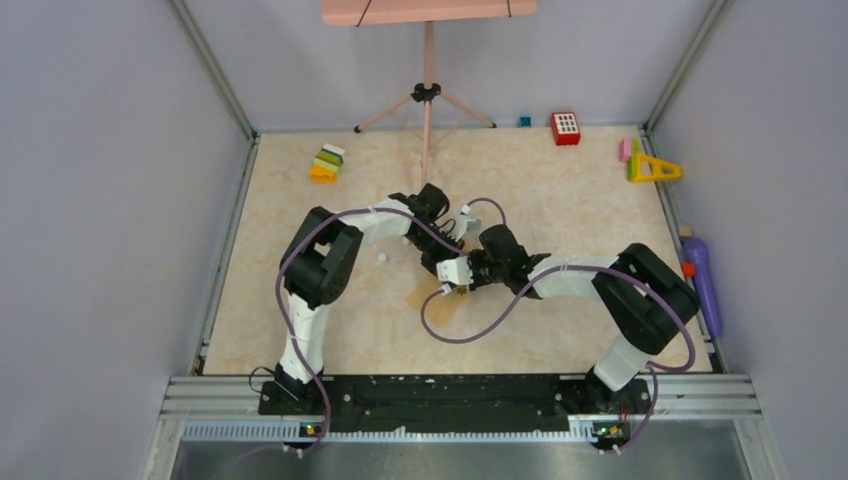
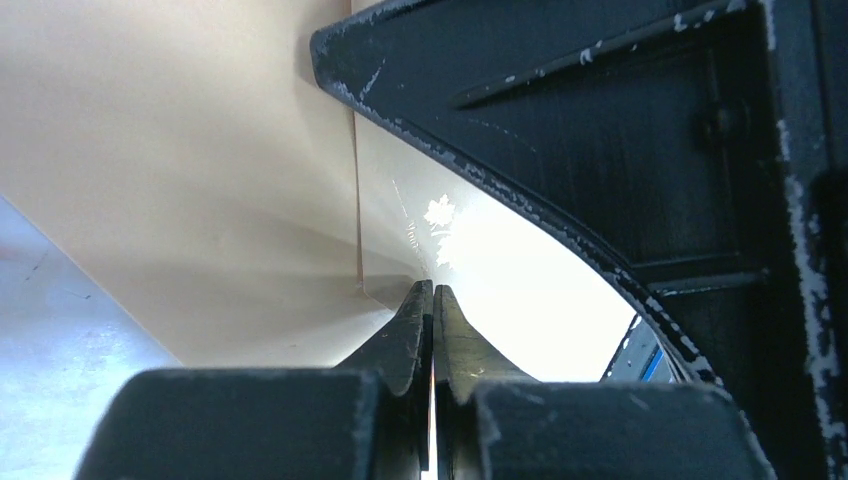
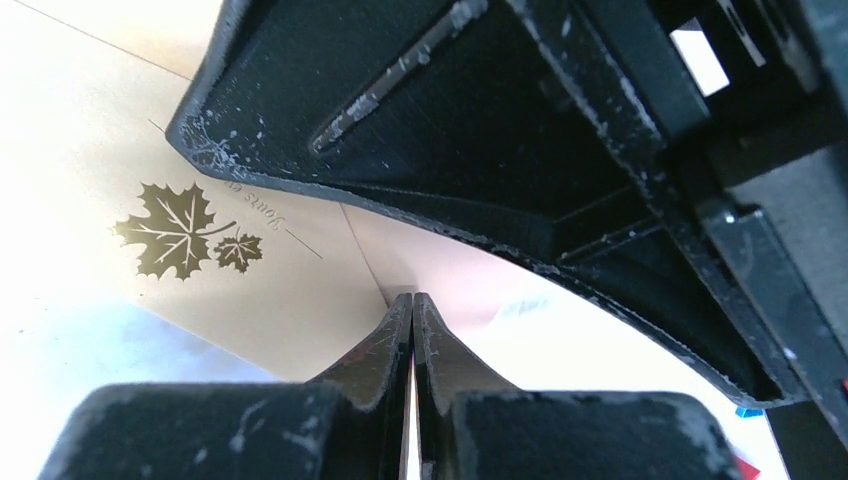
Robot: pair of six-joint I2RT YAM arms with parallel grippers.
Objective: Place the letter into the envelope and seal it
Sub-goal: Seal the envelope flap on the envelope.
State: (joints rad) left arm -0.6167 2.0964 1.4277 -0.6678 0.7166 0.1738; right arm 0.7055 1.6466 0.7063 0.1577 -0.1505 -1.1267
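The left hand (image 2: 433, 290) and the right hand (image 3: 412, 298) meet above the middle of the counter (image 1: 560, 190). Each hand is fully closed and pinches the edge of the brown envelope (image 3: 280, 300) at its fingertips, just beside the other hand. I see no letter near either hand, so it is probably inside. Sealing seems to remain.

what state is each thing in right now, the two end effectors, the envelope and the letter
left end effector: shut, pinching an edge of the envelope
right end effector: shut, also pinching the envelope
envelope: gripped by both end effectors, bent, maple leaf print showing; flap state unclear
letter: not clearly visible, cannot tell if it is inside
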